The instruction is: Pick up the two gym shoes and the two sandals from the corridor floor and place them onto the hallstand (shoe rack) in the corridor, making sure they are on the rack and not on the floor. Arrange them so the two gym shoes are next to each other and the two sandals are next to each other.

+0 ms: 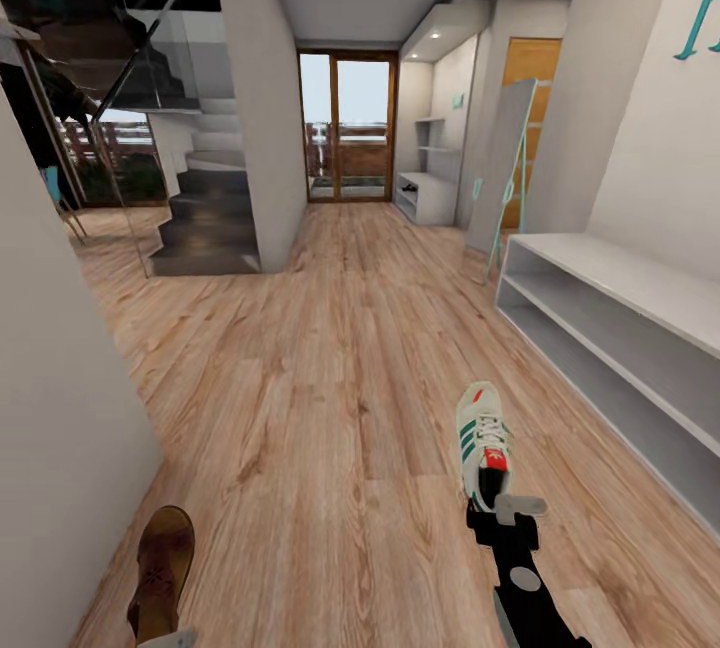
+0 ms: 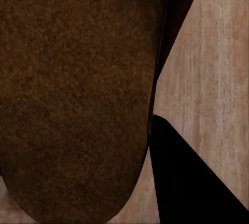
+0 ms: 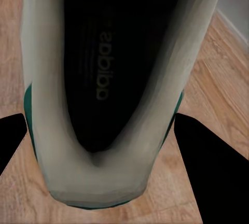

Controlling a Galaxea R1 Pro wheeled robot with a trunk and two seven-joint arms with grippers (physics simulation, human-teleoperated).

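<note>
Open corridor floor [image 1: 330, 368] ahead, wide and bare down the middle; blocked at right by white low shelf unit [image 1: 640, 328], at left by wall [image 1: 60, 448] and staircase [image 1: 205, 218]

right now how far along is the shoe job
Nothing looks placed yet: the far hallstand is too small to check. In hand: the right gripper is at the heel of a gym shoe, its dark fingers flanking the heel; a brown shoe is at the left arm, filling its wrist view. Whether either is lifted off the corridor floor is unclear. Left: racking these, plus the other shoe and brown shoe.
</note>
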